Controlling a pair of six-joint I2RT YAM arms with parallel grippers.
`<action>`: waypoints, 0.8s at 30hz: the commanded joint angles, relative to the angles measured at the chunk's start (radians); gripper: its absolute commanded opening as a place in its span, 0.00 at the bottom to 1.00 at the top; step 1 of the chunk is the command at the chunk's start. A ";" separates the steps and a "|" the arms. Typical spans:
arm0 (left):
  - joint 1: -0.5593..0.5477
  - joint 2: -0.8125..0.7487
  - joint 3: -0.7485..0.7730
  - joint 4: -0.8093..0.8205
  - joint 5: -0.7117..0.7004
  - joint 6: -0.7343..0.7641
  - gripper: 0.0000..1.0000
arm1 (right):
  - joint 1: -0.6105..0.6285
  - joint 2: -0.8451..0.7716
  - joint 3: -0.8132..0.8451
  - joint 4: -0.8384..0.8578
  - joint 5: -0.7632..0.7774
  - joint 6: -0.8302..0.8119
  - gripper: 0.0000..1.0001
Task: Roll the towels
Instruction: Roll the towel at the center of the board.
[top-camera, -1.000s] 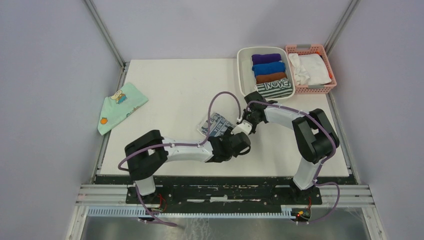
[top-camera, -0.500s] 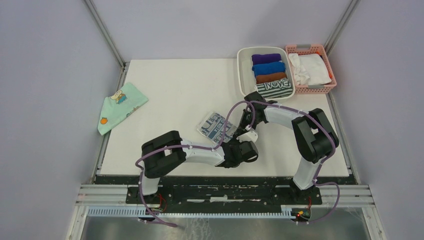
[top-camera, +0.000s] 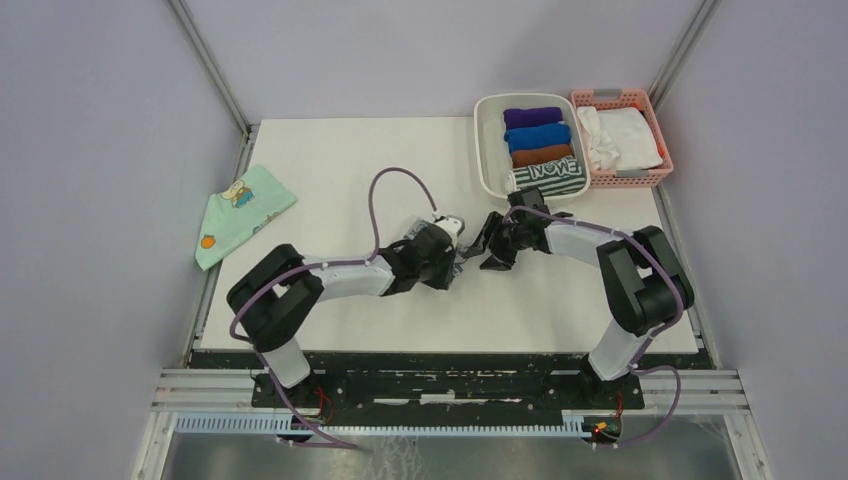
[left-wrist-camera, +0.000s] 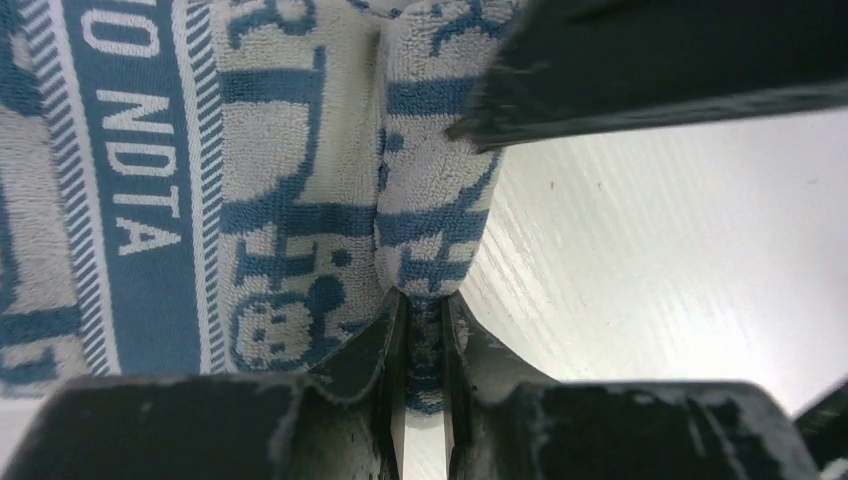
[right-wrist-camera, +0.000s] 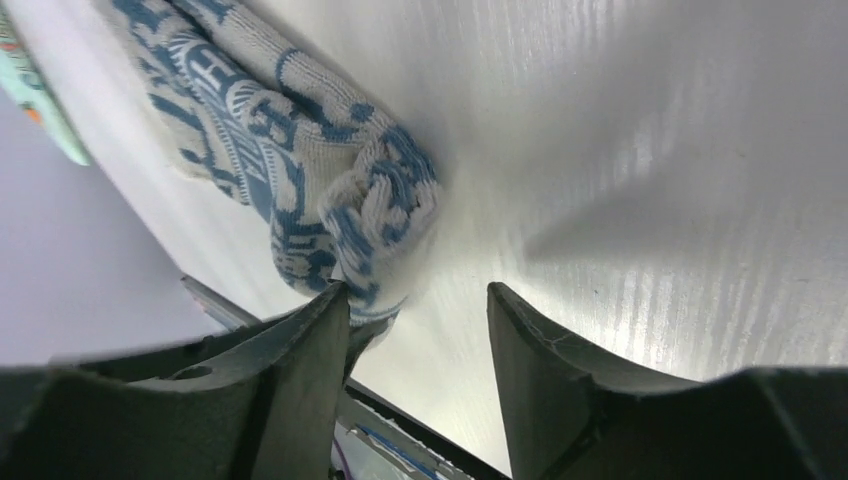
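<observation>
The patterned towel (left-wrist-camera: 290, 200) is blue on cream, the striped towel (top-camera: 547, 174) green-and-white.

Blue-grey towel (left-wrist-camera: 290, 200) with white lettered band, mid-table, one edge bunched into a raised fold, striped towel (top-camera: 545, 177) rolled, in white bin (top-camera: 484, 150)

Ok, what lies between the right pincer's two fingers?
Mostly bare table. In the right wrist view the right pincer stands open, and the blue-grey towel has its rolled end against one finger's tip, not clamped.
</observation>
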 joint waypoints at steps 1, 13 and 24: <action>0.139 -0.013 -0.088 0.168 0.426 -0.176 0.10 | -0.041 -0.082 -0.084 0.224 -0.090 0.042 0.62; 0.378 0.174 -0.199 0.553 0.856 -0.562 0.09 | -0.047 0.032 -0.194 0.611 -0.155 0.152 0.67; 0.438 0.270 -0.310 0.860 0.922 -0.821 0.09 | -0.035 0.175 -0.164 0.683 -0.164 0.151 0.61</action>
